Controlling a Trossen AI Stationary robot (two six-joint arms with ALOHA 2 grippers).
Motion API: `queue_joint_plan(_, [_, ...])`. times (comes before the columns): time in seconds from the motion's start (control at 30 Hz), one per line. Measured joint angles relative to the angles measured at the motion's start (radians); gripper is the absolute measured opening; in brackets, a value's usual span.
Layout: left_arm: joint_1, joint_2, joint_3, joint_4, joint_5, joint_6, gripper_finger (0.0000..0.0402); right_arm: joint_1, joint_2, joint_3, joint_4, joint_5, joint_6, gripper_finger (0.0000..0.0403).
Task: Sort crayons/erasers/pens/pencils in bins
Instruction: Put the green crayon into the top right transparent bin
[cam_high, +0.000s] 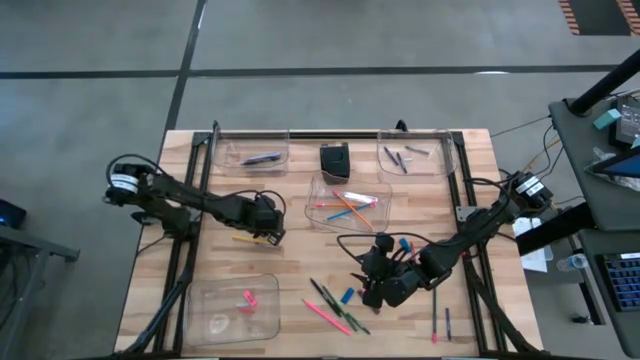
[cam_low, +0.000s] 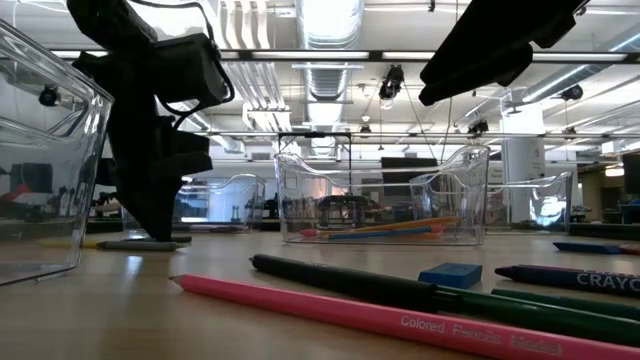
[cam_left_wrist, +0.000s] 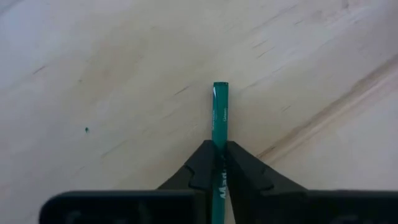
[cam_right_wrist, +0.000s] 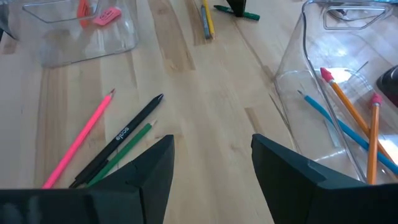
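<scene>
My left gripper (cam_high: 267, 228) is down at the tabletop left of the middle, shut on a green crayon (cam_left_wrist: 220, 115). A yellow pencil (cam_high: 255, 240) lies just beside it on the near side. My right gripper (cam_right_wrist: 211, 168) hovers open over the near middle of the table, touching nothing. Below it lie a pink pencil (cam_right_wrist: 81, 140), a black pen (cam_right_wrist: 124, 134) and a green pencil (cam_right_wrist: 124, 155). Four clear bins stand around: one with a pen (cam_high: 255, 152), one with crayons (cam_high: 415, 155), one with pencils (cam_high: 348, 200) and one with erasers (cam_high: 235, 305). My left gripper pinches the green crayon between its two fingertips (cam_left_wrist: 202, 165), some way back from its free end (cam_left_wrist: 221, 87). The fingers come steeply from above. The crayon lies flat on the wood, and its other end is hidden under the gripper.
A small black box (cam_high: 335, 158) stands between the two far bins. A blue eraser (cam_high: 348, 295), a blue crayon (cam_high: 405, 243) and other loose sticks (cam_high: 440, 322) lie near my right gripper. Metal frame rails (cam_high: 185, 250) run along both sides of the table.
</scene>
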Motion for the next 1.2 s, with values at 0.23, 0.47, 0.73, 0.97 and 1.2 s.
queue_joint_plan(0.23, [0.002,-0.026,-0.014,0.005,-0.004,0.027,0.001,0.0,0.0,0.0,-0.005,0.0,-0.002,0.0203])
queue_joint_plan(0.47, [0.001,-0.114,-0.026,-0.018,-0.105,0.053,0.0004,0.0,0.0,0.0,-0.008,0.0,-0.002,0.0203])
queue_joint_plan(0.73, [-0.006,-0.201,-0.046,0.002,-0.145,0.068,0.0003,0.0,0.0,0.0,-0.012,0.0,0.0,0.0203])
queue_joint_plan(0.97, [-0.031,-0.243,-0.047,0.006,-0.171,0.089,0.0002,0.0,0.0,0.0,-0.012,0.0,0.001,0.0203])
queue_joint_plan(1.2, [-0.075,-0.324,-0.047,0.016,-0.179,0.132,0.0002,0.0,0.0,0.0,-0.012,0.0,0.036,0.0203])
